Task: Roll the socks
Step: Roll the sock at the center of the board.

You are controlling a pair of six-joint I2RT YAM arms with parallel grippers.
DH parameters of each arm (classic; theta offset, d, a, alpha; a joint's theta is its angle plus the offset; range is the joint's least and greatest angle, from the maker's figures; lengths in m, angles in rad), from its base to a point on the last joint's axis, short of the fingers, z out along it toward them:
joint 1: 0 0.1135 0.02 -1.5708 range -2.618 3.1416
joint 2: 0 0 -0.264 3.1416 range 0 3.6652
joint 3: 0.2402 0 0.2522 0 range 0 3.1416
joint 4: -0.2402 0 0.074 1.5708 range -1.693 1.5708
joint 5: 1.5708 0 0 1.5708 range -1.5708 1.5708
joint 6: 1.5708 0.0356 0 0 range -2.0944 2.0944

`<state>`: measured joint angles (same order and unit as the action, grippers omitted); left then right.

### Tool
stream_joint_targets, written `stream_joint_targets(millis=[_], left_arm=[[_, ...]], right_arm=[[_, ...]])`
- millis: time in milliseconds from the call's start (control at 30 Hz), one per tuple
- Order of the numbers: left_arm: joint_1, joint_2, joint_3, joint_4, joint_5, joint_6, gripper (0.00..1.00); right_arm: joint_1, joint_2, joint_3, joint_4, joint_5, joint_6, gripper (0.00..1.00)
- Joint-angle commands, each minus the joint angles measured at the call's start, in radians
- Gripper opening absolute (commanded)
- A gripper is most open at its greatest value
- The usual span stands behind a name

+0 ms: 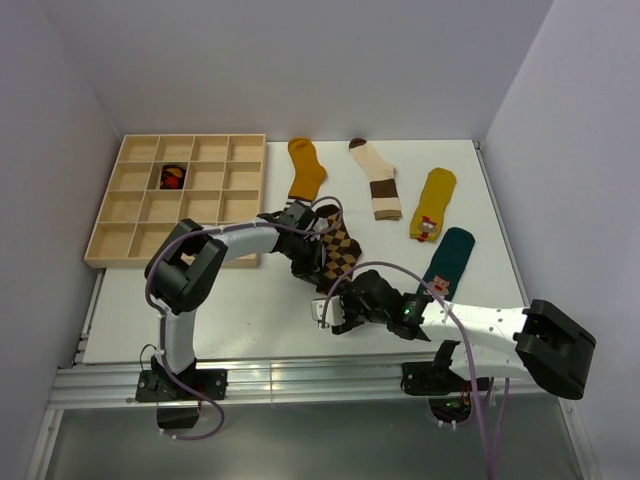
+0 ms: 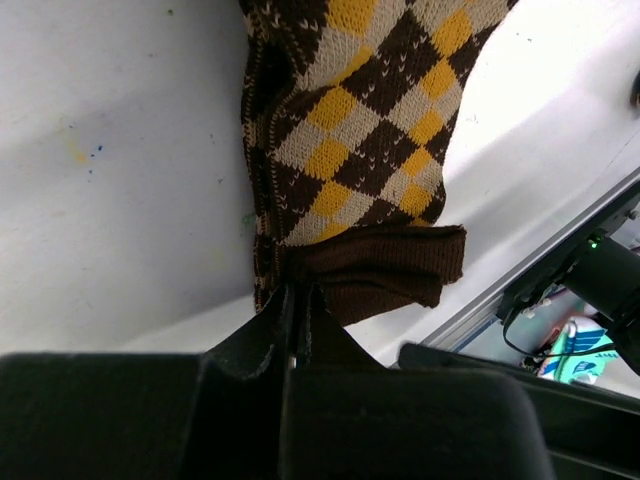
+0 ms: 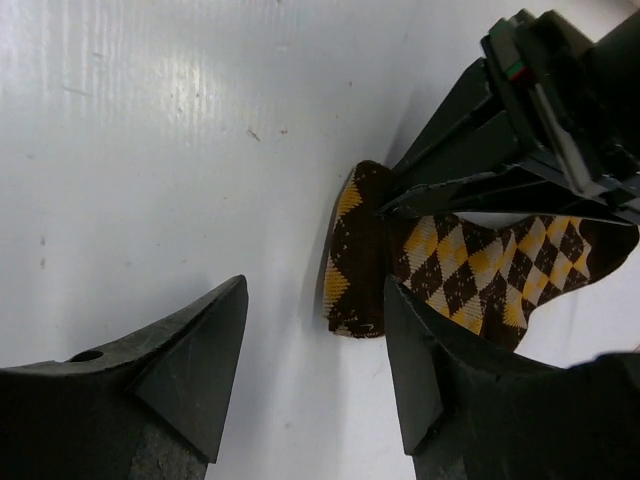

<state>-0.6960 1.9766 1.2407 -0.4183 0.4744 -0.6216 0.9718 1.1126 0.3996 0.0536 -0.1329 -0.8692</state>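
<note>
Sock point(image 2: 350, 150) in left fingers point(image 2: 266, 336) near table middle

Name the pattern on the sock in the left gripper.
Argyle sock: brown, yellow, cream diamonds, brown cuff; clearest in left wrist view.

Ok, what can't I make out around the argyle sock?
Top view: argyle sock partly under the left end effector.
Left wrist: how much cuff it pinches, hidden by its fingers.
Right wrist: sock's far end, behind the left end effector.
Top view: item in the tray, too small.
</note>
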Motion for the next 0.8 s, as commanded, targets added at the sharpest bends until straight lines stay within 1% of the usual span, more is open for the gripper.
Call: stream_joint_targets(millis=[0,167,300,433,500,567,600,633,667,700,733,767], left_arm=[[-0.005,0.060,0.005,-0.091,-0.033,0.029,0.00],[-0.003,0.071,0.011,-0.111,-0.014,0.052,0.00],[-0.003,0.074,0.013,-0.119,-0.002,0.069,0.00],[-0.002,0.068,0.006,-0.129,0.003,0.085,0.00],[-0.002,0.067,0.002,-0.129,0.010,0.088,0.00],[0.000,0.061,-0.007,-0.122,0.024,0.086,0.00],[0.000,0.057,-0.010,-0.117,0.030,0.085,0.00],[0.000,0.045,-0.018,-0.113,0.035,0.082,0.00],[0.000,0.039,-0.024,-0.105,0.039,0.079,0.00],[0.000,0.031,-0.030,-0.084,0.053,0.066,0.03],[0.001,0.010,-0.050,-0.067,0.061,0.056,0.06],[0.003,0.001,-0.063,-0.047,0.064,0.045,0.09]], right_arm=[[0.021,0.047,-0.019,0.143,0.079,-0.059,0.64],[0.039,0.147,-0.018,0.236,0.157,-0.119,0.63],[0.039,0.207,-0.016,0.273,0.176,-0.148,0.62],[0.041,0.269,-0.016,0.356,0.230,-0.177,0.59],[0.038,0.292,-0.021,0.364,0.234,-0.182,0.57],[0.038,0.309,-0.010,0.353,0.234,-0.168,0.50],[0.038,0.314,-0.001,0.342,0.234,-0.156,0.44],[0.036,0.316,0.005,0.324,0.228,-0.136,0.32],[0.033,0.305,0.014,0.313,0.223,-0.126,0.28],[0.027,0.294,0.025,0.293,0.211,-0.116,0.26],[0.006,0.282,0.039,0.223,0.155,-0.081,0.24],[-0.011,0.253,0.088,0.169,0.121,-0.059,0.23]])
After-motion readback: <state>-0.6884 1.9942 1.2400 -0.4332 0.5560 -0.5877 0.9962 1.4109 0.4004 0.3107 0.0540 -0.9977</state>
